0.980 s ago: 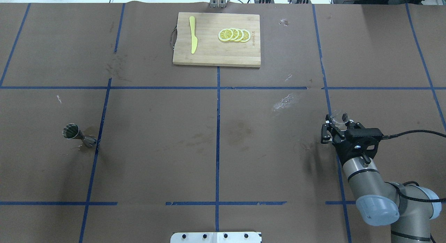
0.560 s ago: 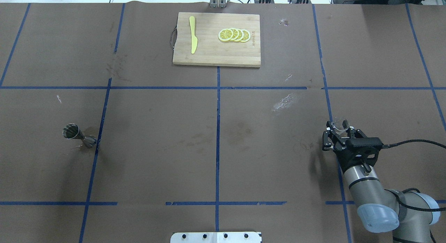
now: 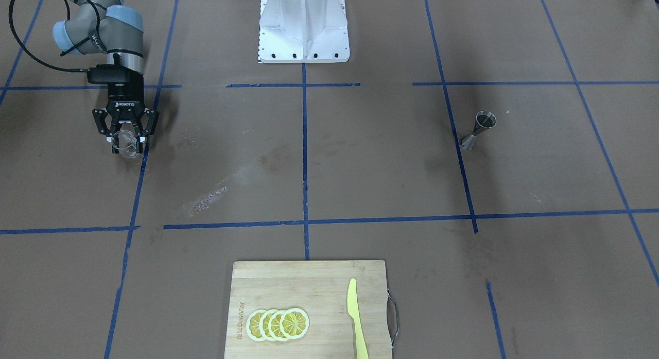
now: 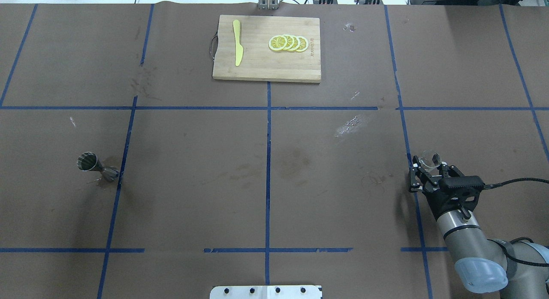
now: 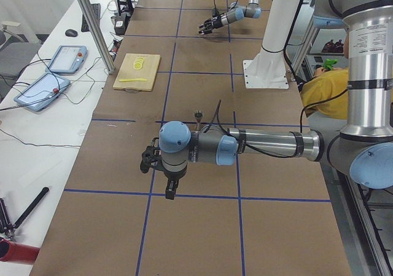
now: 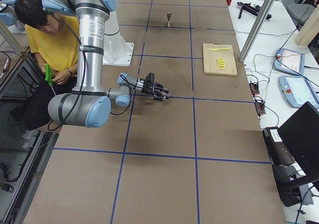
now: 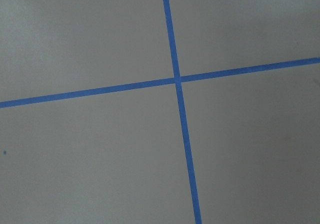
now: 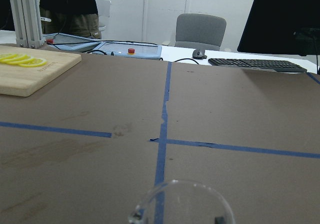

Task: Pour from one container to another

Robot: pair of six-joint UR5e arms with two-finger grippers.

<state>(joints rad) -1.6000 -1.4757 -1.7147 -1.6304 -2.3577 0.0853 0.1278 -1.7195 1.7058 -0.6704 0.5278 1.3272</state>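
1. Though it shows only from the side camera, the left pincer (image 5: 149,160) hangs over the counter (image 4: 193,161) at its far left end. It is open.
2. Next along, the steel jigger (image 4: 96,167) stands alone on one cone, long axis vertical and open mouth up, apparently placed to receive the pour.
3. At mid-counter on the far edge, a cutting board (image 4: 257,65) carries lemon slices (image 4: 288,43) and a yellow knife (image 4: 237,42). It is well apart from both vessels and seemingly plays no part in this step.
4. At the right, the right pincer (image 4: 429,165) has its fingers closed on the sides of the glass cup (image 4: 430,159). The cup is held upright with its rim up and axis vertical, likely so nothing spills. Its contents cannot be made out, and nearly the whole counter lies between it and the jigger.
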